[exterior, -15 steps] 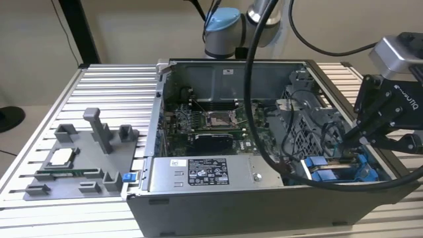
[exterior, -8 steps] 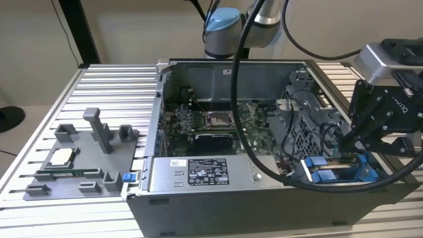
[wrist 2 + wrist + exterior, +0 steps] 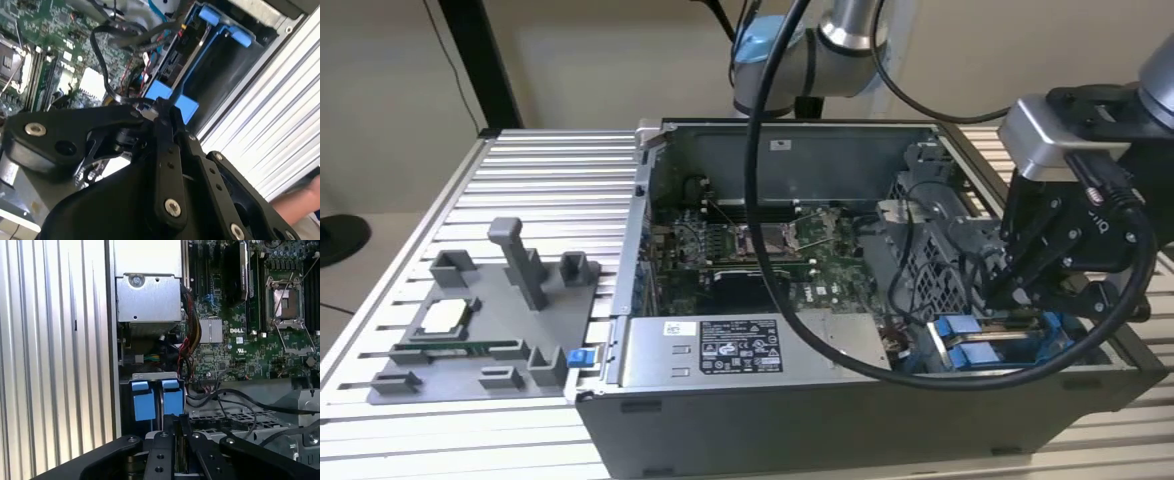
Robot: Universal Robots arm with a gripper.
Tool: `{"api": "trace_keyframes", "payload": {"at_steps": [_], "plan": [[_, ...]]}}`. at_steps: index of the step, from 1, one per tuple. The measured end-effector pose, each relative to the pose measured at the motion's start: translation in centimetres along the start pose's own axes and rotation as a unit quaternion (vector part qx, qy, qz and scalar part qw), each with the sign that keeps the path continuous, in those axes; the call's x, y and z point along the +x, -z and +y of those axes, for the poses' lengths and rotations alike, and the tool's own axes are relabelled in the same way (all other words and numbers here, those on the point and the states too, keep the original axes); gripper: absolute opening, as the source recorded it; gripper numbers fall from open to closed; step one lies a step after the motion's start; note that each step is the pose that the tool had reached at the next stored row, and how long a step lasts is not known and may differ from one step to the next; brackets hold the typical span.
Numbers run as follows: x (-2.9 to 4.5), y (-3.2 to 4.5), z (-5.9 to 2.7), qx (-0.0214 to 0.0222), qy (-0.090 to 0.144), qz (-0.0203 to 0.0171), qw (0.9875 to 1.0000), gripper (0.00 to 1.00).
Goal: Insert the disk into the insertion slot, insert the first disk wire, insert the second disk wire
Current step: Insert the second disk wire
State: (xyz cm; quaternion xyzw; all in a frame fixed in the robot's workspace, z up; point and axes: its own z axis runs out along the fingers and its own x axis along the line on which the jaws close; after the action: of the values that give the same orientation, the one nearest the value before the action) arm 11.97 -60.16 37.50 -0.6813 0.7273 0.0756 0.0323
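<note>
- We see our pincer (image 3: 1025, 292) lowered into the open computer case (image 3: 720, 420), at the corner on the exterior view's right, just above the blue tabs.
- In the first wrist view our pincer (image 3: 177, 437) looks clenched, its fingers (image 3: 167, 450) pressed close together; we cannot tell whether anything thin sits between them.
- The insertion slot (image 3: 155, 400) lies just beside the fingertips, its two blue tabs side by side under a grey metal edge.
- We cannot make out the disk itself.
- The power-supply box (image 3: 720, 350) sits beside the motherboard (image 3: 761, 250).
- The ribbed metal surface (image 3: 547, 170) carries a grey fixture (image 3: 480, 330).
</note>
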Motion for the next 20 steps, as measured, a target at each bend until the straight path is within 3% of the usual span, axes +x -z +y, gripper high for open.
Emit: {"api": "trace_keyframes", "payload": {"at_steps": [6,20], "plan": [[0.05,-0.38,-0.33,0.0002,0.0,0.0,1.0,0.0],[0.06,-1.3,-1.44,0.0069,0.001,-0.0006,1.0,0.0]]}}
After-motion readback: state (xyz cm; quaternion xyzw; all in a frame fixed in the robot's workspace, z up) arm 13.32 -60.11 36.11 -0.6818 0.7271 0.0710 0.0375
